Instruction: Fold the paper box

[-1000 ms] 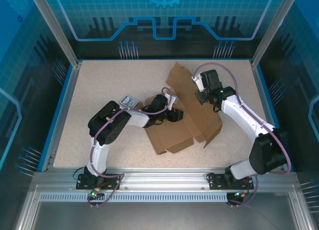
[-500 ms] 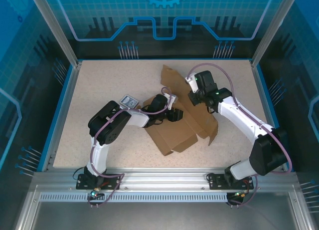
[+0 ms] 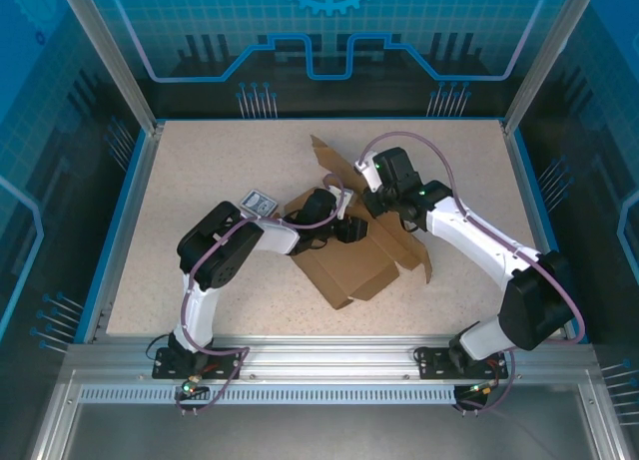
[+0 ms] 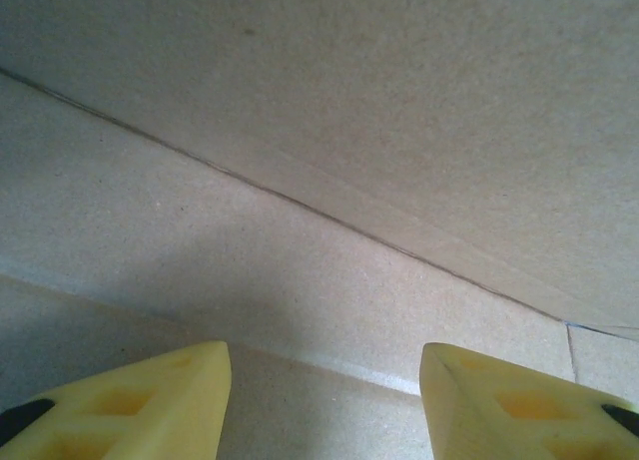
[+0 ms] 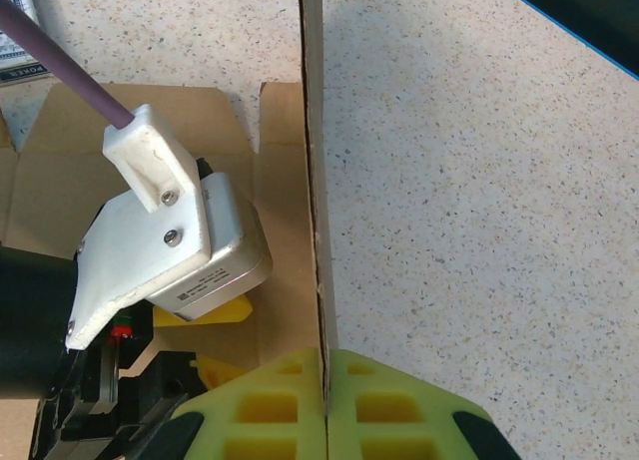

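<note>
- A small black-and-white printed card (image 3: pixel 258 203) lies flat on the speckled bench (image 3: pixel 200 161), just beside the left arm's elbow and clear of the cardboard.
- The left gripper (image 4: pixel 324 400) is reached in over the middle of the paper box (image 3: pixel 349 265). Its yellow fingers (image 4: pixel 150 405) are held partly apart, and nothing is seen clamped between them. Bare brown cardboard with a crease line is seen just beyond them.
- The paper box is found at the bench's centre, half-formed. A flat panel lies toward the near edge, and loose flaps are spread to the right.
- From the right wrist, the left arm's camera housing (image 5: pixel 170 250) and purple cable (image 5: pixel 60 66) are seen crowding the box interior. They sit close against the raised flap (image 5: pixel 312 131), in the way of its inward swing.
- The right gripper (image 5: pixel 325 395) is closed tight on the edge of that flap, which is held upright and edge-on between the pads. Open bench is seen to the right of it.
- Against the earlier overhead pictures:
  - The flap's top corner has been carried steadily leftward, toward the left arm.
  - The right gripper has been brought in with the flap, from the box's right side to above its far edge.
  - The right-hand flaps have been drawn inward.
  - The left arm and the card are unchanged in place.
</note>
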Motion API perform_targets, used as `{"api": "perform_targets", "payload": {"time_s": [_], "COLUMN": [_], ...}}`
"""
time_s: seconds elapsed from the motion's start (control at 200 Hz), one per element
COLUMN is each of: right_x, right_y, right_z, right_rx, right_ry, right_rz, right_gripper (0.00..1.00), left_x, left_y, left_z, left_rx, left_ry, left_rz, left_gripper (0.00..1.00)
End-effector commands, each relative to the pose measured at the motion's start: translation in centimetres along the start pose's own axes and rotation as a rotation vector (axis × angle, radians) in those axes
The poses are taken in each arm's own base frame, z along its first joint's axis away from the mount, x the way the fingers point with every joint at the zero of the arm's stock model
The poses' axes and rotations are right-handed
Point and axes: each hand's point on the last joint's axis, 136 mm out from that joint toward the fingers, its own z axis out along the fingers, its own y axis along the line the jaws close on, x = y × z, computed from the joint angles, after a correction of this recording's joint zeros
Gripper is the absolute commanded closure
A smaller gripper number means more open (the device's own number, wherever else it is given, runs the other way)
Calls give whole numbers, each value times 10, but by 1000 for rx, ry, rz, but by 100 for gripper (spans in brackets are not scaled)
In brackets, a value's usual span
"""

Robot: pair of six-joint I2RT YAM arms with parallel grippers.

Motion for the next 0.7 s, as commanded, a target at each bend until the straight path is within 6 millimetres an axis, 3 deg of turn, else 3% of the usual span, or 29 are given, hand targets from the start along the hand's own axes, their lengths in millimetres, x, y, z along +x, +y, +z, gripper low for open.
{"api": "perform_targets", "payload": {"time_s": [0.0,0.17,0.31,0.54,0.695], "right_x": [27,17,11,7,0], "right_y": [-1,-20,-26,-30,-44], "right_z": [12,4,-4,-11,-12], "right_rx": [6,40,-29,-172,-234], "right_ry": [87,52,34,47,32], "right_rz": [-27,-77,-121,-144,-127], "right_gripper": [100,100,100,100,100], "left_x": [-15,-36,-54,-89,-113], "left_y": [-10,-16,-12,29,63], "left_z": [-5,-23,-46,-94,-129], "left_rx": [15,27,23,-31,-93], "left_ry": [-32,-85,-132,-234,-315], "left_rz": [11,5,1,-64,-86], "left_gripper": [45,40,38,36,33]}}
